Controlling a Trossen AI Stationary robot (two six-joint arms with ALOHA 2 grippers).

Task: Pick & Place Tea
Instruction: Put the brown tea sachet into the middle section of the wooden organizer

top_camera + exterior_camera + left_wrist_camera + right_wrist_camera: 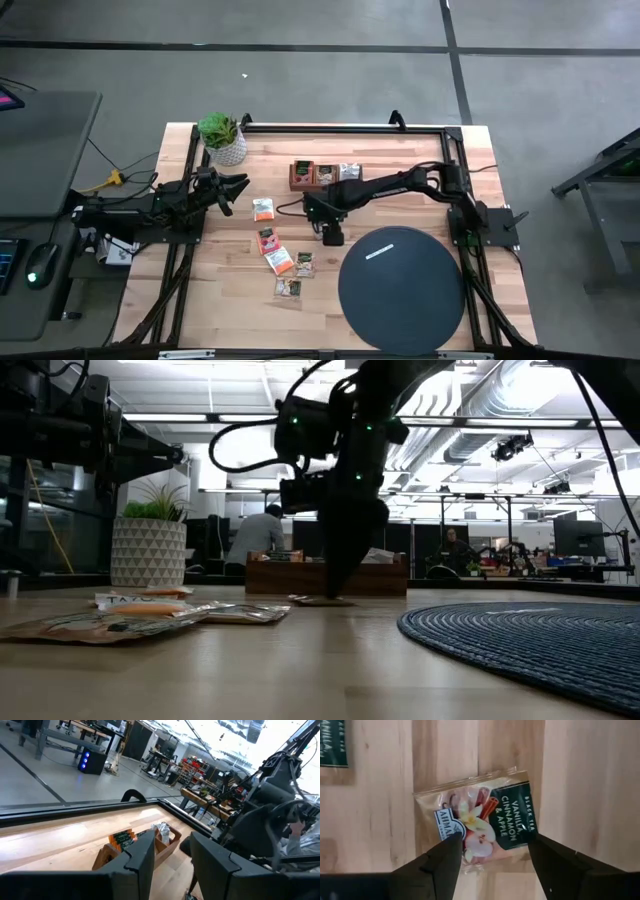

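Note:
A clear-and-dark-green tea sachet (pixel 482 822), printed "Vanilla, Cinnamon & Apple", lies flat on the wooden table. My right gripper (pixel 495 857) is open and points down over it, one finger above each of its two near corners. In the high view it is at mid-table (pixel 332 236), and in the low view its tips reach down to the sachet (pixel 322 600). Several more sachets (pixel 280 261) lie flat to the left of it, one of them orange (pixel 262 209). My left gripper (pixel 236 186) is open and empty, in the air by the table's left edge. My right gripper comes at the sachet from above, pointing down. Its fingers (pixel 437 862) cover the sachet's two near corners (pixel 517 842). I cannot tell whether they touch it. The sachet lies flat on the table.
A brown wooden tray (pixel 325 175) holding sachets stands at the far middle. A large black disc (pixel 400 288) lies at the near right, close to my right gripper. A potted plant (pixel 222 137) stands at the far left corner.

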